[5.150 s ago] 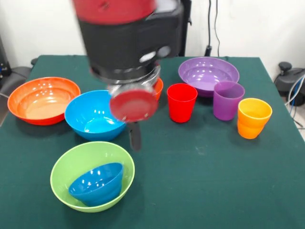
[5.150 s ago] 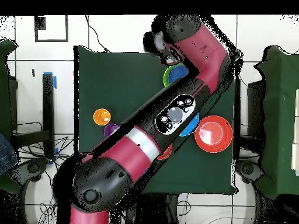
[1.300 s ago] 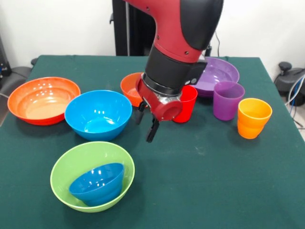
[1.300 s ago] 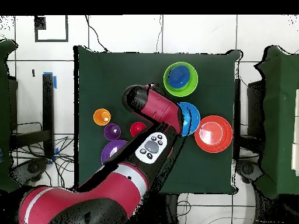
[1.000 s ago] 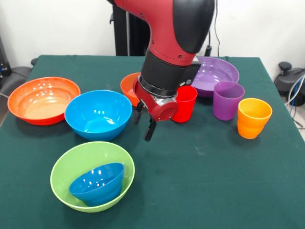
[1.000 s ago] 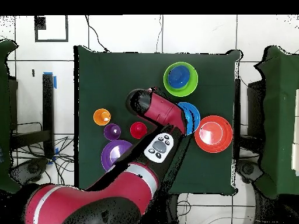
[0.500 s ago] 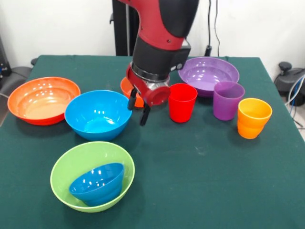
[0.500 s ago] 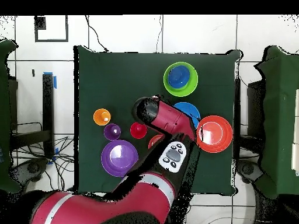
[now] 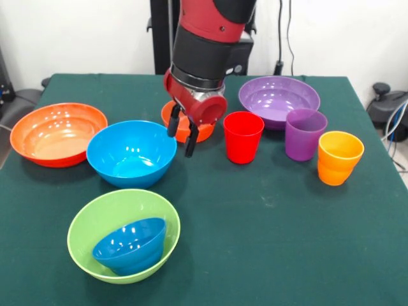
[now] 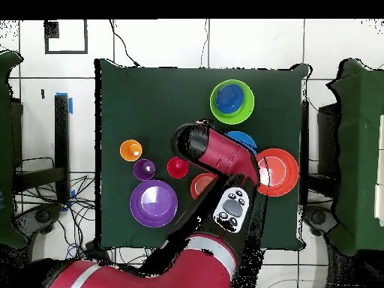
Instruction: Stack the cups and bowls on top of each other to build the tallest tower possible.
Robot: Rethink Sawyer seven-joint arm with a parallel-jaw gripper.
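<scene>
Hovering at centre of front view: gripper (image 9: pixel 182 134), fingers (image 9: pixel 190 144) parted, holding nothing, tips above counter (image 9: pixel 268 210) just at 3 o'clock of light blue bowl (image 9: pixel 131 153). Small orange bowl (image 9: pixel 203 132) directly behind, partly hidden by gripper. Red cup (image 9: pixel 243 137) at 3 o'clock of gripper, upright. Purple cup (image 9: pixel 305 134) and orange cup (image 9: pixel 340 157) further toward 3 o'clock, both upright, apart. Wide purple bowl (image 9: pixel 278 100) at 12 o'clock of the cups. Orange-red bowl (image 9: pixel 57 133) at 9 o'clock of light blue bowl. Lime green bowl (image 9: pixel 123 234) at 6 o'clock, dark blue bowl (image 9: pixel 129 245) nested inside, tilted.

Overhead view: arm (image 10: pixel 217 154) covering most of light blue bowl (image 10: pixel 244 138). Lime green bowl (image 10: pixel 232 102) at 12 o'clock of it, dark blue one (image 10: pixel 229 98) inside. Fingers hidden beneath arm.
</scene>
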